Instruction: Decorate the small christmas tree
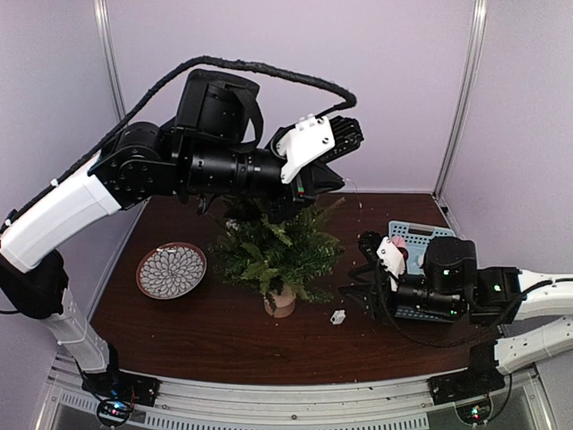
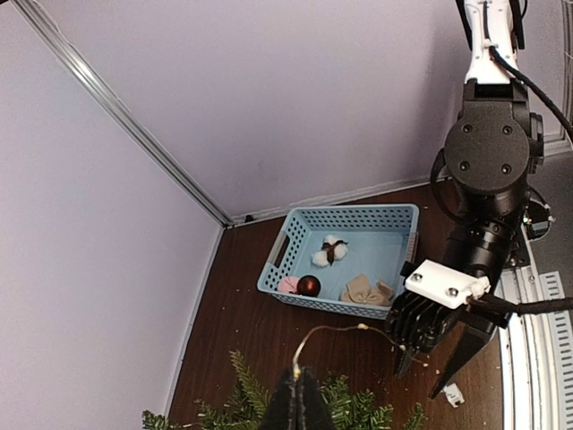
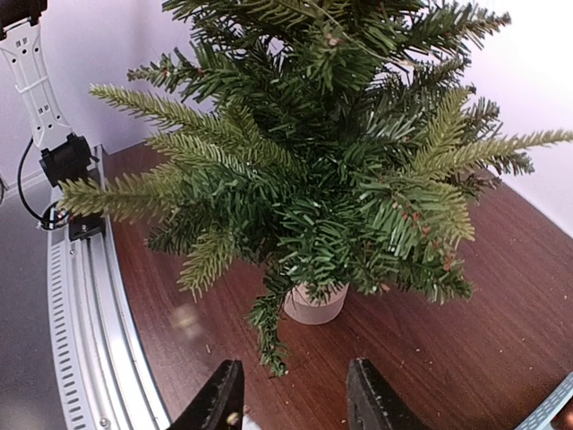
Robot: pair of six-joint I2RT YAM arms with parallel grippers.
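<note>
The small christmas tree [image 1: 277,246] stands mid-table on a pale stump [image 1: 280,303]. My left gripper [image 1: 303,199] hangs just above its top, shut on a thin light string [image 2: 358,328]. In the left wrist view the shut fingers [image 2: 300,399] pinch the wire, which arcs right toward my right gripper [image 2: 419,381]. My right gripper [image 1: 358,291] sits well above the table to the right of the tree. Its jaws [image 3: 295,394] stand apart, facing the stump [image 3: 315,305], with the end of the string between them. A small pale bead shows at its left finger [image 3: 219,399].
A light blue basket [image 2: 286,251] at the back right holds a white cotton piece [image 2: 329,253], a red ball [image 2: 309,286], a pink thing [image 2: 288,285] and a beige bow [image 2: 365,290]. A patterned plate [image 1: 171,270] lies left of the tree. A small white piece [image 1: 337,316] lies by the right gripper.
</note>
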